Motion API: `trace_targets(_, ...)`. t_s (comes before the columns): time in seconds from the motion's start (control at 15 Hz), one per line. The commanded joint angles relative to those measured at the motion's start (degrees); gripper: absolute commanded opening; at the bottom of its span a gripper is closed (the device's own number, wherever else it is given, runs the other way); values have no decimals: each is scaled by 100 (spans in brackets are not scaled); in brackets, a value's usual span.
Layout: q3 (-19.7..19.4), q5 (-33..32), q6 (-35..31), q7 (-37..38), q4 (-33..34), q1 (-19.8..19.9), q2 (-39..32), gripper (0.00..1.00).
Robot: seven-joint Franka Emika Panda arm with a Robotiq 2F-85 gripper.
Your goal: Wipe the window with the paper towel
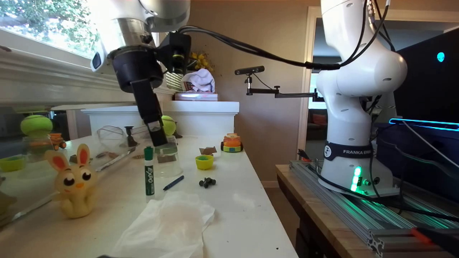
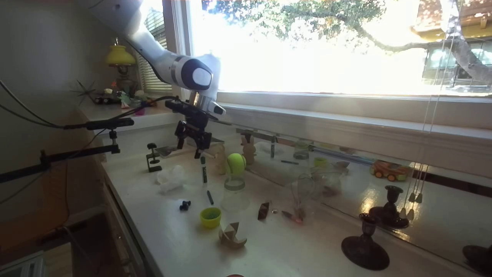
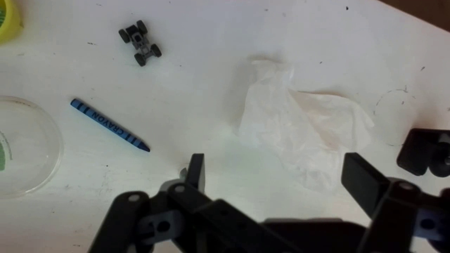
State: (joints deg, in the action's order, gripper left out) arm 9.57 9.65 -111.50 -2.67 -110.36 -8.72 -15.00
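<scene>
Sunlit foliage [image 2: 292,19] shows through the window [image 2: 326,63] above a white tabletop [image 1: 247,204]. The crumpled paper towel [image 3: 270,116] lies on that tabletop, near an upright green marker [image 1: 149,175], a blue crayon [image 3: 109,124] and a small wheeled toy [image 3: 140,43]. Apart from the paper towel, the pincer [image 3: 272,170] hangs above, released, its fingers [image 3: 196,172] spread wide.

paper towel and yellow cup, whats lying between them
A small dark toy car with four wheels lies between the paper towel and the yellow cup, as the wrist view shows.
</scene>
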Motion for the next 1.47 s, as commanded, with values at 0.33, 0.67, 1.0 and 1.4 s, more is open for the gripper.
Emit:
trace_targets(0.33, 22, -17, -156, 250, -81, -107, 111, 100)
trace_targets(0.67, 244, -14, -753, 983, -839, -462, 564, 100)
trace_targets(1.0, 377, -265, -1780, 2435, -1535, -891, 701, 100)
trace_targets(1.4, 154, -1071, -3113, 3817, -1988, -1044, 467, 100)
